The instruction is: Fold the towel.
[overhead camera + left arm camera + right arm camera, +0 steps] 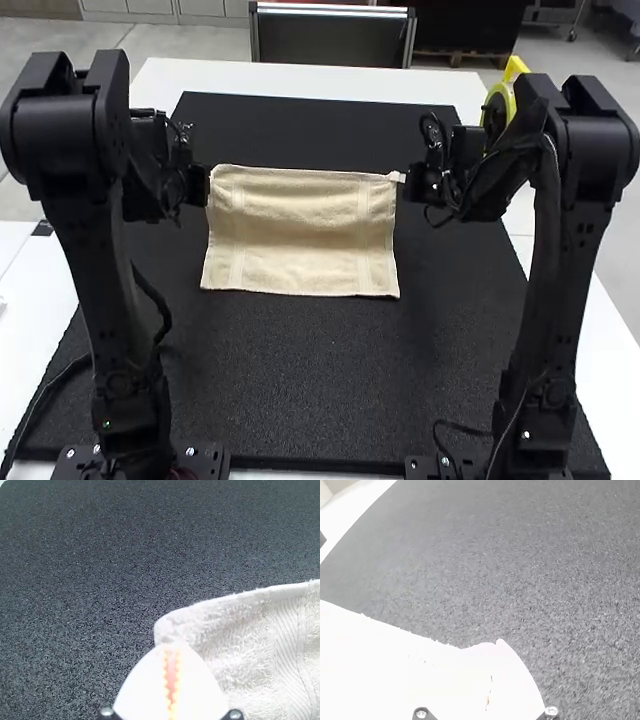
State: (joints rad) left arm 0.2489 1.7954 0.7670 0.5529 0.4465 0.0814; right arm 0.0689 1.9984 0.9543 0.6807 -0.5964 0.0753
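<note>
Towel (300, 240): hanging in front of me, top edge gripped at its corners; I judge I'm starting the fold.
Left fingers (142, 692): closed on one corner.
Right fingers (515, 695): closed on the other, I judge.
Next move: carry both evenly over the near edge.
Mat (300, 400): dark, on my white bench (290, 82).

Left wrist view: cream terry towel (250, 645) cut off by edge, corner partly hidden by white fingers (142, 692). Right wrist view: towel-finger boundary too faint to tell. High view: yellow rounded object (514, 69) partly behind black right arm (548, 260).
</note>
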